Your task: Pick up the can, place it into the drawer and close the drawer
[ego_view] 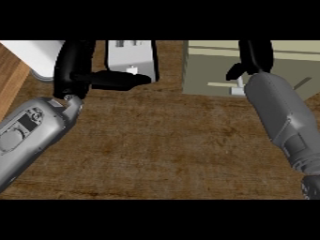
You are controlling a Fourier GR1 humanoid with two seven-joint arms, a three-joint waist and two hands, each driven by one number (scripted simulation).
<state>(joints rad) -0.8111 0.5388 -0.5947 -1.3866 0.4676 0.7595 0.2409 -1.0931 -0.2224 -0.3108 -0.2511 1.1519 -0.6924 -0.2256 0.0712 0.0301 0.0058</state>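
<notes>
Brown wood grain covers the bench [162, 140] across the head view, with a lighter wood strip at the far left. The left hand [76, 65] reaches up from its grey forearm at the lower left; its fingers run straight up and its thumb juts right, touching a white boxy object [131, 58] without curling round it, so the hand is released. At the upper right stands the olive-grey drawer [211, 70] unit, with a pale handle on its front. The right hand [254, 58] lies over that front beside the handle, but whether its fingers are clenched or relaxed cannot be told. The can shows nowhere in this view. No brand, label or writing can be read.
</notes>
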